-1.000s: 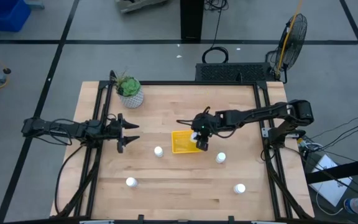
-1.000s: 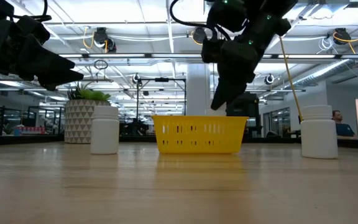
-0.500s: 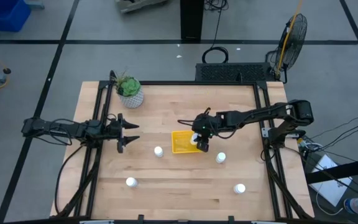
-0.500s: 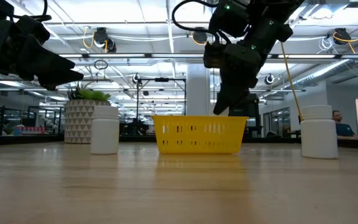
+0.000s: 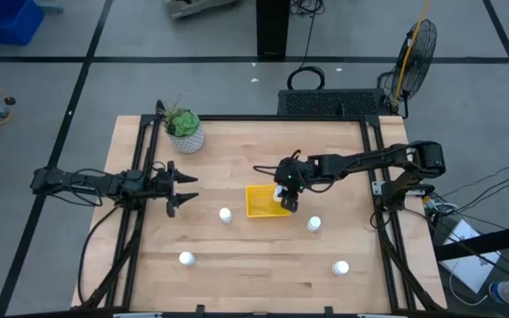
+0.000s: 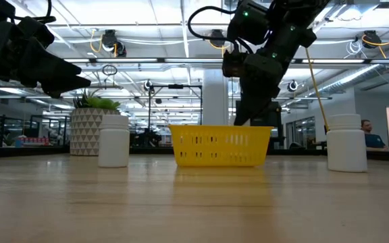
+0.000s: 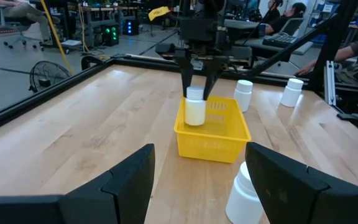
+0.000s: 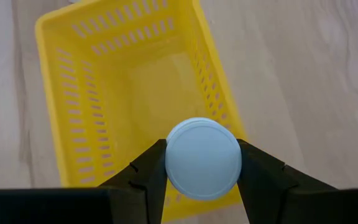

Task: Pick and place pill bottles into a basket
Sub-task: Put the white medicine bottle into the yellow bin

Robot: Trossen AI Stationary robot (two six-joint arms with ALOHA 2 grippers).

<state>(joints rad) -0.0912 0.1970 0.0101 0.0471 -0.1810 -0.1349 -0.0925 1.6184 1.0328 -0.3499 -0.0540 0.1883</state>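
Your right claw (image 8: 201, 163) grips a pill bottle (image 7: 195, 107) over the basket (image 5: 262, 202) at frame centre. It hangs near the rim, so releasing now may tip it out. Your left claw (image 5: 182, 189) waits partly open.

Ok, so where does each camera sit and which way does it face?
High: overhead, straight down; both arms, basket.
Low: table height, level across; right gripper above basket.
Left wrist: on the waiting left arm, facing basket; own fingers.
Right wrist: looks down; held bottle over basket.
Shared: all show the basket.
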